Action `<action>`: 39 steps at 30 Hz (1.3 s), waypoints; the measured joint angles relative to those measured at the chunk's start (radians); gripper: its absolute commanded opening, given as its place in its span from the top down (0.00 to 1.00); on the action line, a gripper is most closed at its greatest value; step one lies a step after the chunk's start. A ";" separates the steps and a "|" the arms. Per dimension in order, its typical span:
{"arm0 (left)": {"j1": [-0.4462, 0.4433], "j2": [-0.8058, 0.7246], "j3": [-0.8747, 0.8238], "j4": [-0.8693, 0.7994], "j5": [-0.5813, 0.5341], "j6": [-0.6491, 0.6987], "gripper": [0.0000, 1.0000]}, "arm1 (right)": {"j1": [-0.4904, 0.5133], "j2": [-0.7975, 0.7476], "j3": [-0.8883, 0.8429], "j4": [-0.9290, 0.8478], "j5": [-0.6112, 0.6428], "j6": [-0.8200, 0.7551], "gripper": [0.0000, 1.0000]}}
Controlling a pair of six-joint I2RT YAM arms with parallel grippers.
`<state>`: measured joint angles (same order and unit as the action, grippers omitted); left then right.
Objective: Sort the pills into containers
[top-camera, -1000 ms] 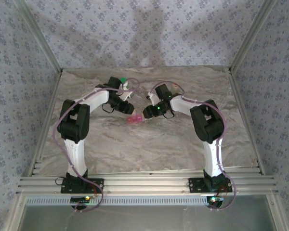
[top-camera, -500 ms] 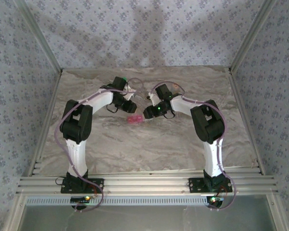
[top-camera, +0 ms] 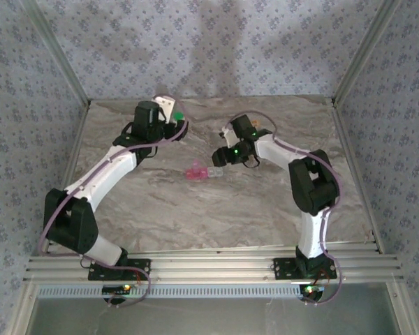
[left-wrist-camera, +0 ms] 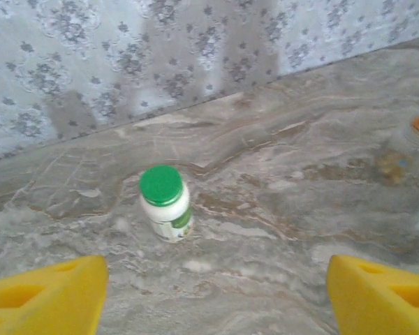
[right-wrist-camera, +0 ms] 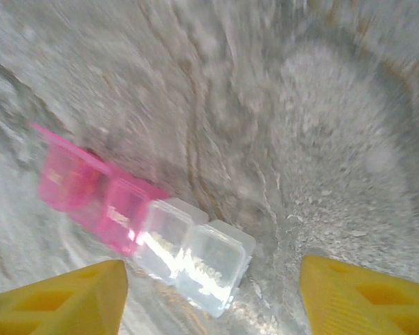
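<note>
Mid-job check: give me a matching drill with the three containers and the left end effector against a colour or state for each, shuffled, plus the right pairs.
Column one:
1. white bottle
2. pill case
3. vial
4. left end effector

Column two:
A. pink at one end, clear at the other, lying flat
B. fingers wide apart, nothing between them
C. green cap on top
D. small, clear and amber-tinted, blurred at the right edge of the left wrist view

Pairs: 1-C, 2-A, 3-D, 4-B
</note>
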<state>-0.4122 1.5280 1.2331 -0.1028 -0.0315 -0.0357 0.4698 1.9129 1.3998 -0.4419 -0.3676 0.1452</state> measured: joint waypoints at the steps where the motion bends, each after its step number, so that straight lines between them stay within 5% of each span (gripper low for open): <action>1: 0.003 0.025 0.008 -0.001 -0.012 -0.004 0.01 | 0.000 -0.032 0.000 0.000 0.009 0.000 0.00; 7: 0.016 0.237 0.091 -0.018 -0.074 -0.019 0.01 | 0.027 -0.296 -0.074 0.041 0.119 0.001 0.00; 14: 0.021 0.438 0.266 -0.043 -0.141 -0.038 0.01 | 0.052 -0.610 -0.394 0.127 0.263 -0.007 0.00; 19: 0.032 0.555 0.409 -0.069 -0.160 -0.045 0.01 | 0.050 -0.693 -0.583 0.206 0.307 -0.031 0.00; 33: 0.059 0.684 0.575 -0.171 -0.109 -0.023 0.59 | 0.050 -0.693 -0.627 0.320 0.312 -0.040 0.00; 39: 0.045 0.684 0.587 -0.174 -0.128 -0.006 0.63 | 0.063 -0.698 -0.630 0.320 0.325 -0.041 0.00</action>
<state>-0.3672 2.2124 1.8198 -0.2764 -0.1593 -0.0422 0.5327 1.2152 0.7700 -0.1223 -0.0422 0.1040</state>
